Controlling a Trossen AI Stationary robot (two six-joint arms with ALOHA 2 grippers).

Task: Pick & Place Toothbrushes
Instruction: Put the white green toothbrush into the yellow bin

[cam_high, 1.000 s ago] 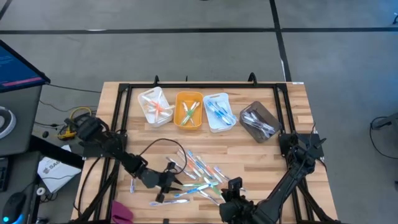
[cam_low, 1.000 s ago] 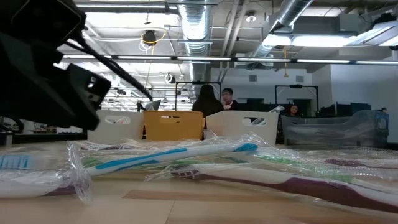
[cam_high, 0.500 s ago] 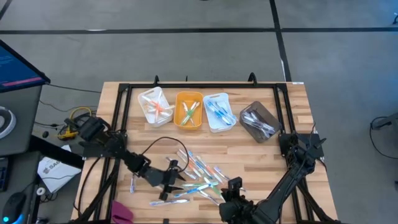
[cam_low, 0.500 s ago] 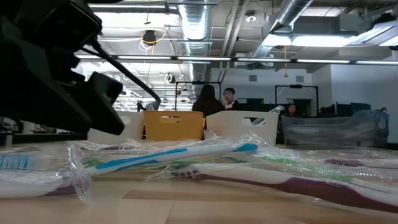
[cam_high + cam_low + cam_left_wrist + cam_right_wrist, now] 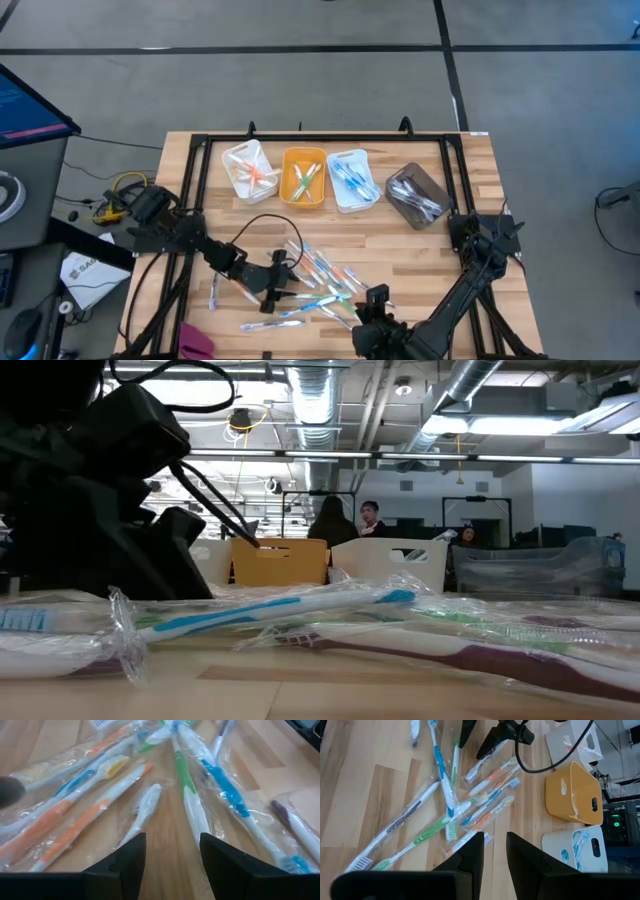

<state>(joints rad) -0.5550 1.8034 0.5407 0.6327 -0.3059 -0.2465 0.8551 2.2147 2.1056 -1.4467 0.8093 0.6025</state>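
Several toothbrushes (image 5: 318, 278) in clear wrappers lie in a loose pile on the wooden table, near its front edge. In the left wrist view a white brush (image 5: 145, 809) and a green-and-white brush (image 5: 190, 800) lie just ahead of my left gripper (image 5: 172, 842). That gripper is open and low at the pile's left side (image 5: 280, 290), touching nothing. My right gripper (image 5: 495, 840) is open above the pile's near right side (image 5: 375, 298), with nothing between its fingers. In the low view a blue-and-white brush (image 5: 280, 610) lies in front.
Four bins stand in a row at the far side: white (image 5: 250, 170), orange (image 5: 303, 178), white with blue brushes (image 5: 352, 180) and grey (image 5: 418, 195). A black cable (image 5: 255, 232) loops over the table beside my left arm. Single brushes (image 5: 213, 295) lie left of the pile.
My left gripper has gone toward the table's far side and slightly down, closer to the pile of toothbrushes. The toothbrushes lie as before, and my right arm has kept still.
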